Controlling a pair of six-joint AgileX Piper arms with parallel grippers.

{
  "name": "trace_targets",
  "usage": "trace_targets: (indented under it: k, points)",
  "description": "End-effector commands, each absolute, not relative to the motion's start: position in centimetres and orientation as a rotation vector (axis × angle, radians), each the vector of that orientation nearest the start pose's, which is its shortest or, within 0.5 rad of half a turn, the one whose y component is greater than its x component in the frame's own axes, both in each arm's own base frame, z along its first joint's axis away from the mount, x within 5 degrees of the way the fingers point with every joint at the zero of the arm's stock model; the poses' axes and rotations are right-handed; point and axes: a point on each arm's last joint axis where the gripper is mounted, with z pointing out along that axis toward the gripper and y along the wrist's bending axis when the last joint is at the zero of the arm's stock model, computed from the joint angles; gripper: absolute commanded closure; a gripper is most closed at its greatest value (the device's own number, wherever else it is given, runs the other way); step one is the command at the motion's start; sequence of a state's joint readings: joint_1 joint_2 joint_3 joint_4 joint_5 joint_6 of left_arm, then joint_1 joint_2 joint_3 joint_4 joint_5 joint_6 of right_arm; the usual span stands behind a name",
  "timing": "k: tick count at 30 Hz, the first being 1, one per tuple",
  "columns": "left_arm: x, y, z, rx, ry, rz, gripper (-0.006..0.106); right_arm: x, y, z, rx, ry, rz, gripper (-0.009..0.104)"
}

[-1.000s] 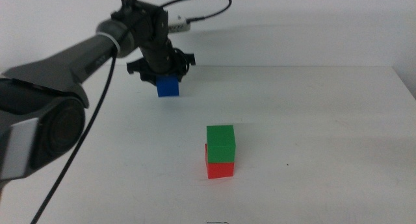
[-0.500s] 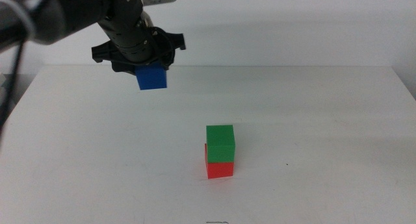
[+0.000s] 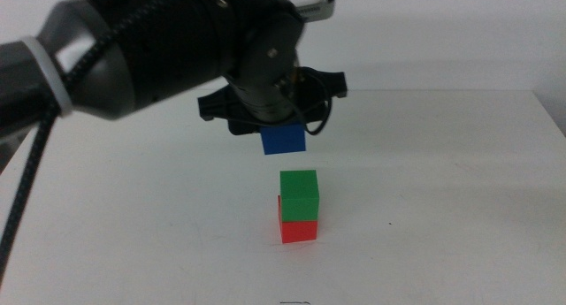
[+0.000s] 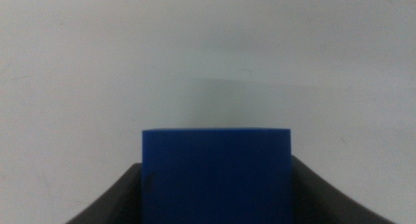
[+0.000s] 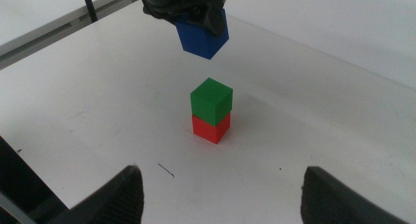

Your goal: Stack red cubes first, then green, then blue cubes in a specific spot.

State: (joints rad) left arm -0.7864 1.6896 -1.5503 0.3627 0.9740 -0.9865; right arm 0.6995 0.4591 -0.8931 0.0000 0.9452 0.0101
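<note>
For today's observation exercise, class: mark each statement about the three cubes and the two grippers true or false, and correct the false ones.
1. The green cube sits on top of the red cube. True.
2. The blue cube rests on the green cube. False: it hangs in the air above the stack, with a gap beneath it.
3. The left gripper holds the blue cube. True.
4. The right gripper is shut on the red cube. False: its jaws stand open, apart from the stack, holding nothing.
5. The red cube lies directly on the white table. True.
</note>
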Motion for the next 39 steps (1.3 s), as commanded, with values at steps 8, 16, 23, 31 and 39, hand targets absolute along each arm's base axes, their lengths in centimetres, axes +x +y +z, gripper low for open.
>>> trace_targets:
  k: [8, 16, 23, 31, 39]
  points:
    - [28.2, -26.3, 34.6, -0.104, 2.438, -0.314, 0.087, 4.3, 3.5, 40.1, -0.667, 1.817, 0.453, 0.033]
    - [29.8, -27.7, 32.4, -0.134, 2.488, -0.247, 0.084, 4.3, 3.5, 40.1, -0.667, 1.817, 0.453, 0.033]
    - [29.9, -28.1, 31.1, -0.152, 2.54, -0.229, 0.084, 4.3, 3.5, 40.1, -0.667, 1.817, 0.453, 0.033]
    - [29.6, -28.2, 30.9, -0.155, 2.576, -0.229, 0.084, 4.3, 3.5, 40.1, -0.667, 1.817, 0.453, 0.033]
    - [29.5, -28.1, 31.0, -0.134, 2.586, -0.22, 0.084, 4.3, 3.5, 40.1, -0.667, 1.817, 0.453, 0.033]
